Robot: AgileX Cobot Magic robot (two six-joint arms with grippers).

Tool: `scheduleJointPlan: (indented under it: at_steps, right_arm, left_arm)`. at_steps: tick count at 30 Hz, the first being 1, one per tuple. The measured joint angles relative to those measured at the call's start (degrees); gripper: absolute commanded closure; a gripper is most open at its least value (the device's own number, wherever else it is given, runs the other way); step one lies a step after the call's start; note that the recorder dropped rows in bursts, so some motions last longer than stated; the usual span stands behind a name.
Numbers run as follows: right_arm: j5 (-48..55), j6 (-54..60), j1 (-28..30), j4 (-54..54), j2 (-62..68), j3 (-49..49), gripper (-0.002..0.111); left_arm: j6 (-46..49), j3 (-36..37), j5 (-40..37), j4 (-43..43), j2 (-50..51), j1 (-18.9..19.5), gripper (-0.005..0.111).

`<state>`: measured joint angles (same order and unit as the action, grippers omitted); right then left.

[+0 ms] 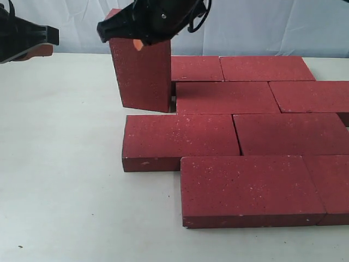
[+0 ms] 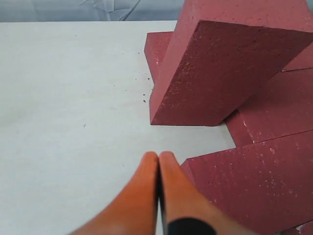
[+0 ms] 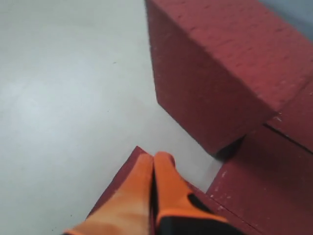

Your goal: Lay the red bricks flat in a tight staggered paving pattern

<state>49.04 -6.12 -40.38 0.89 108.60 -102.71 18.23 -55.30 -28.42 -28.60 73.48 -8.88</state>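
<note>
Exterior view shows us one upright brick (image 1: pixel 143 73) at ten o'clock of the flat red bricks (image 1: pixel 229 98). We see both the left gripper (image 2: pixel 159 155), at its nine o'clock, and the right gripper (image 3: pixel 154 157), at twelve, pressed together, empty.

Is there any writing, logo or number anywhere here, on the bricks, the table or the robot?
None can be read.
The red bricks bear only tiny pale specks, no stamp.
The white table is blank.
The black arm and the orange jaws show no label in any view.
</note>
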Motion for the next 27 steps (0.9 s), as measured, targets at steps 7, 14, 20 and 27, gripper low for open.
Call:
scheduleJointPlan:
  at_steps: [7,14,20,27]
  right_arm:
    - [-0.4,-3.7,5.0,1.6,-0.3,0.0,0.109]
    - [-4.2,-11.7,9.9,6.7,0.5,0.0,0.109]
    - [-7.8,-12.5,11.0,8.9,5.1,0.0,0.109]
    - [-11.4,-14.1,11.0,9.4,8.6,0.2,0.109]
  left_arm:
    - [0.0,0.0,0.0,0.0,0.0,0.0,0.107]
    - [0.0,0.0,0.0,0.0,0.0,0.0,0.107]
    - [0.0,0.0,1.4,0.0,0.0,0.0,0.107]
    - [0.0,0.0,8.0,-2.2,3.9,0.0,0.107]
